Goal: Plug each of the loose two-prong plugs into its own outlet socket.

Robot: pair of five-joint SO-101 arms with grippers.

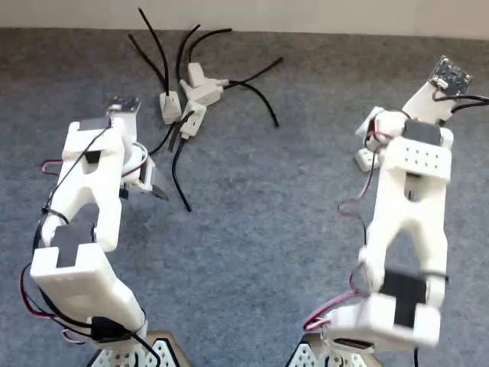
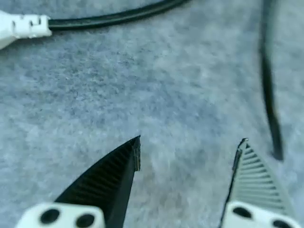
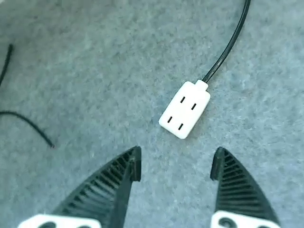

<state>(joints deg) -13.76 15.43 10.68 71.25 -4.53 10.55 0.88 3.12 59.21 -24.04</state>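
**Left gripper** (image 2: 190,154): jaws wide apart, nothing between them. It hangs over the grey carpet (image 2: 142,85) at about 9 o'clock on the table.

**Right gripper** (image 3: 176,164): jaws partly open and empty, at about 3 o'clock.

**Socket block** (image 3: 184,109): white, lying flat with four slots facing up. A black cord (image 3: 229,45) runs from one end. It sits just beyond the right gripper's fingertips, not touching them.

**Heap of white plugs** (image 1: 189,98): at about 11 o'clock, with black cords fanning outward. It lies near the left gripper, at that gripper's 1 o'clock, and well apart from the socket block.
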